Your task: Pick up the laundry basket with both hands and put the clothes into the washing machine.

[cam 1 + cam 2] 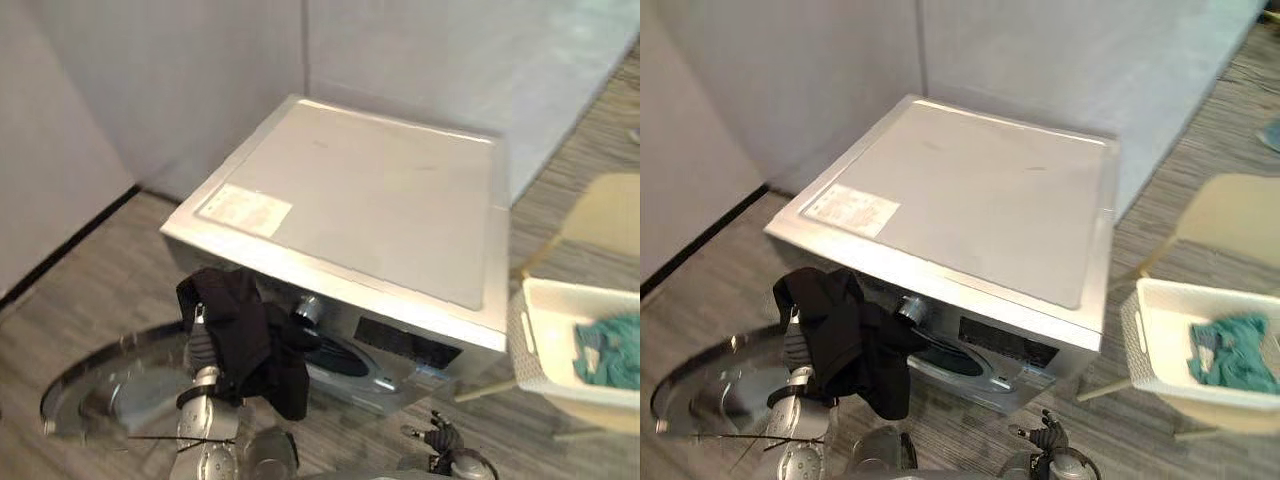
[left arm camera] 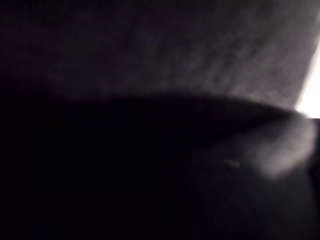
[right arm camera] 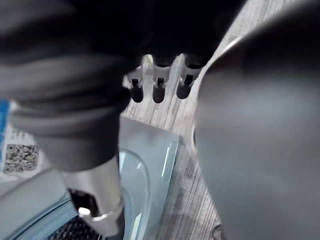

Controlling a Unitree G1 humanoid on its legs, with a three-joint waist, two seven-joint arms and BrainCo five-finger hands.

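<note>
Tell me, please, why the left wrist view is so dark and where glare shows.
Left wrist view: the black garment seems to cover the lens, all dark but one bright sliver. Eye views: pale reflections on the open glass door.

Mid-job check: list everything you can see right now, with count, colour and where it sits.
washing machine: one, silver, centre of the scene
machine door: one, round glass with dark rim, swung open at lower left
black garment: one, black, draped over the left hand in front of the drum opening
laundry basket: one, white, on the chair at right
teal cloth: at least one piece, teal, inside the laundry basket
chair: one, cream, right of the washing machine
left hand: under the black garment, all but one finger hidden
right hand: low in front of the washing machine, fingers relaxed, holding nothing
</note>
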